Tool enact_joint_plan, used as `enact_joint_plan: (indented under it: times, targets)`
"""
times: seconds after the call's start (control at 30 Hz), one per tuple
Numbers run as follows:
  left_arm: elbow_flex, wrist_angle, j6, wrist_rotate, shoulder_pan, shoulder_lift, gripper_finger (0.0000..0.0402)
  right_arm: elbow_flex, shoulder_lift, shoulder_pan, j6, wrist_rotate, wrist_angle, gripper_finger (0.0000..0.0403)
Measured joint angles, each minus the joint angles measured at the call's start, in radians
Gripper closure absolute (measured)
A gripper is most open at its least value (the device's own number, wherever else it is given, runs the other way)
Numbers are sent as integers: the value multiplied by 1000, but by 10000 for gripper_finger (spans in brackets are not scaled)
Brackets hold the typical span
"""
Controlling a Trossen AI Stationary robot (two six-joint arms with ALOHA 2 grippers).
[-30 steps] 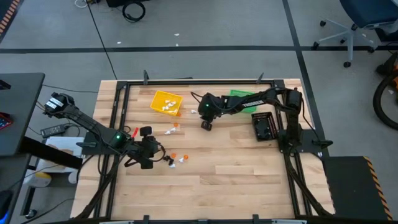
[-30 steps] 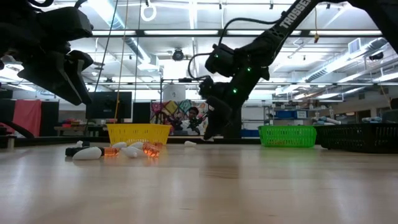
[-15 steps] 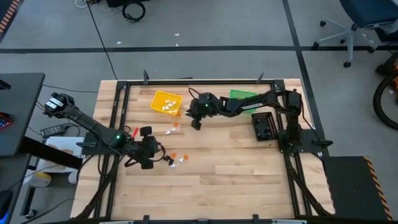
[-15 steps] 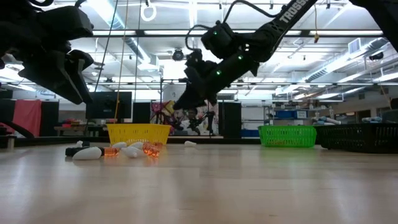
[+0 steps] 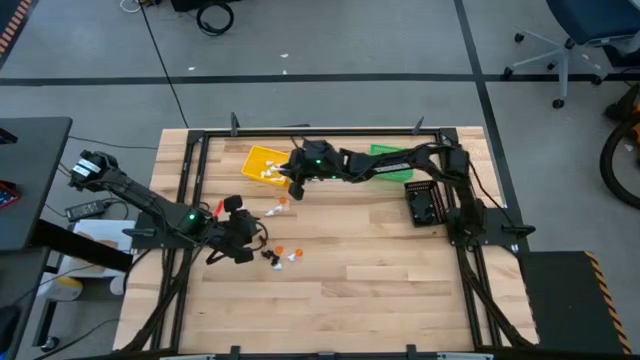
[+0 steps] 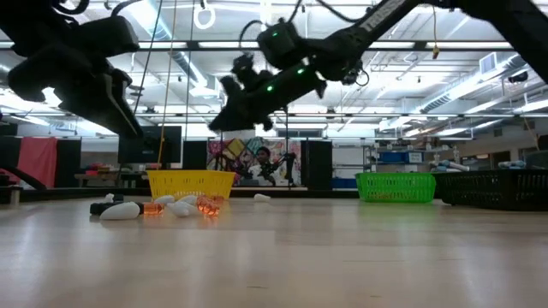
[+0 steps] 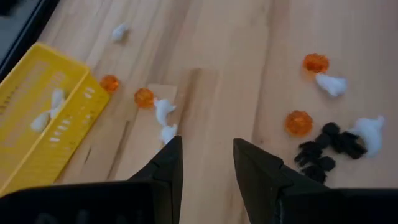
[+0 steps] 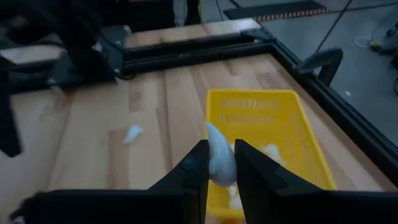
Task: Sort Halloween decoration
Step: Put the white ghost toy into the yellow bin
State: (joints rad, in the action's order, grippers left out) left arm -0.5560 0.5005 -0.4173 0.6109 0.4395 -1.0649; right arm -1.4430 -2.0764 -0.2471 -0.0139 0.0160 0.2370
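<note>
While the right gripper (image 8: 219, 163) pinches a white trinket (image 8: 219, 163) short of the yellow bin (image 8: 292, 134), I risk dropping outside it. Left gripper (image 7: 207, 158), spread and empty, waits above more trinkets (image 7: 298, 122).

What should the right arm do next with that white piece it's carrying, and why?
Probably carry it slightly farther over the yellow bin, then open the jaws. The right gripper is shut on a white trinket and hangs at the bin's near edge, where other white pieces already lie inside. The left gripper waits open over the loose pile.
</note>
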Motion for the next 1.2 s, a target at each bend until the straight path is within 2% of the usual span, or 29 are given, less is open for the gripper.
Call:
enact_joint_plan:
  times: [0.13, 0.27, 0.4, 0.5, 0.73, 0.87, 1.0, 1.07, 1.2]
  targets:
    - [0, 38, -39, -2, -14, 0, 285, -111, -85, 2, -22, -78, -10, 330]
    - [0, 116, -107, -3, -17, 0, 285, -207, -152, -4, -53, -153, -112, 330]
    - [0, 158, -152, -4, -17, 0, 285, -279, -211, -8, -70, -142, -168, 328]
    - [0, 165, -182, -5, -17, 0, 285, -305, -233, -15, -70, -76, -201, 318]
    - [0, 172, -166, -7, -17, 1, 285, -305, -222, -49, -65, 62, -240, 272]
    - [0, 173, -165, -16, -17, 1, 285, -305, -178, -64, -42, 107, -295, 264]
    - [0, 173, -165, -18, -15, 1, 285, -238, -112, -53, 22, 51, -366, 268]
    - [0, 174, -164, -29, -15, 1, 285, -172, -72, -46, 41, 9, -348, 269]
    - [0, 171, -144, -29, -15, 1, 285, -29, -16, -44, 36, 2, -288, 269]
